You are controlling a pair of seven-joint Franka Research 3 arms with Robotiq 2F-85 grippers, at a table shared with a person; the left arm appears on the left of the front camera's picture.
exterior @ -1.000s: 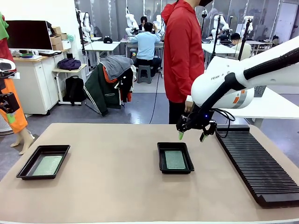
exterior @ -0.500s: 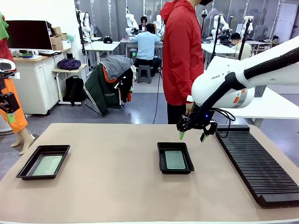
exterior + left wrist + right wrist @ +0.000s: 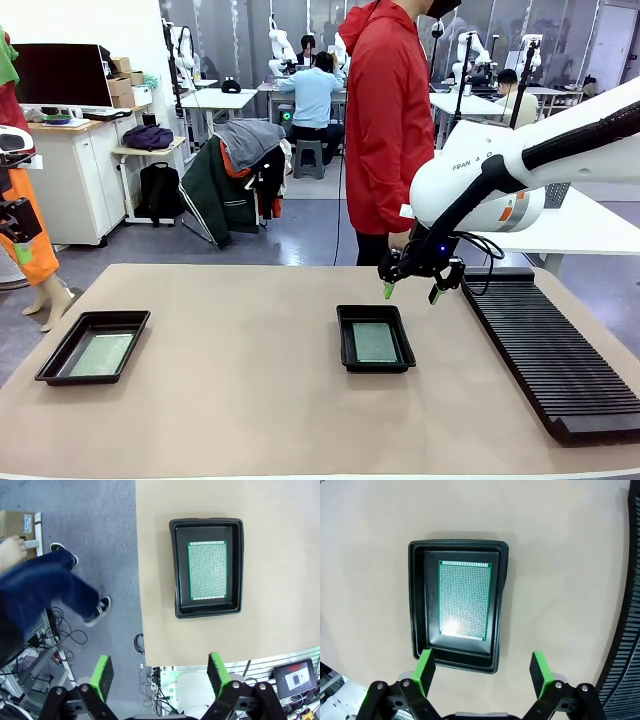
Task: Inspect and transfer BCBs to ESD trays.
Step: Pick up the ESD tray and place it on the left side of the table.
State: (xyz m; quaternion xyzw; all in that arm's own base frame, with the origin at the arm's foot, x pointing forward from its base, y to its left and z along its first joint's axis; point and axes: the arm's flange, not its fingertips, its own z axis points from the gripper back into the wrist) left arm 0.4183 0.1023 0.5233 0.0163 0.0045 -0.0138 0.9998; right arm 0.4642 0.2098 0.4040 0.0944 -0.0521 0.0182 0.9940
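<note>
Two trays [image 3: 93, 345] [image 3: 375, 339] up front; L wrist adds sneakers [image 3: 100, 611].

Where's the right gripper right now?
In the front view, the right gripper hangs open above the table, between the middle ESD tray and the slotted rack.

white right arm [image 3: 500, 175] with black joint, orange patch; black gripper [image 3: 417, 291], green pads; person [image 3: 390, 120] in red jacket

Tan table [image 3: 230, 400] with rounded corners. Black ESD tray [image 3: 93, 346] near left edge, touching tabletop, pale green BCB [image 3: 101, 354] flat on its floor. Second black ESD tray [image 3: 375, 339] near middle, BCB [image 3: 375, 342] flat inside. Long black ribbed rack [image 3: 553, 348] along right side, well apart from trays.
</note>
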